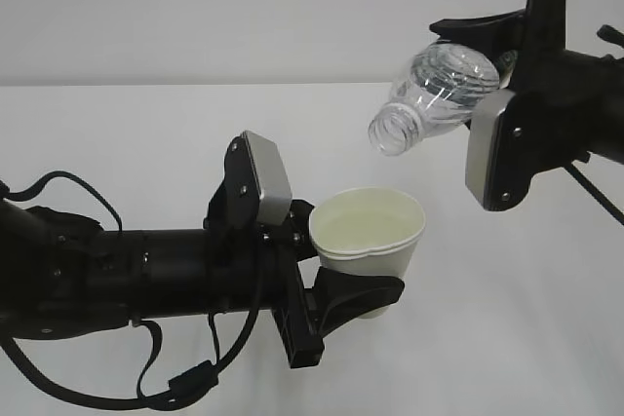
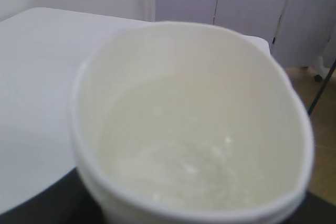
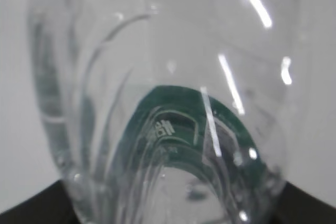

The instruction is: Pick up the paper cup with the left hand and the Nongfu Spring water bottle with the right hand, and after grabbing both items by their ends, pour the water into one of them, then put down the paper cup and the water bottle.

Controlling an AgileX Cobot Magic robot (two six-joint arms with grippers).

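Note:
My left gripper (image 1: 336,260) is shut on the white paper cup (image 1: 370,231) and holds it upright above the table, one finger on each side of its wall. In the left wrist view the cup (image 2: 194,129) fills the frame, with small glints of clear water (image 2: 210,153) at its bottom. My right gripper (image 1: 502,60) is shut on the base end of the Nongfu Spring water bottle (image 1: 439,94). The bottle is tilted, its open mouth (image 1: 390,133) pointing down-left, above and just right of the cup's rim. No stream shows. The right wrist view looks through the clear bottle (image 3: 168,77) at its green label (image 3: 184,114).
A white table (image 1: 117,143) runs under both arms, with a pale wall behind. Loose black cables (image 1: 185,377) hang below the left arm. In the left wrist view the table's far edge (image 2: 262,40) meets grey cabinet doors and a brown floor at the right.

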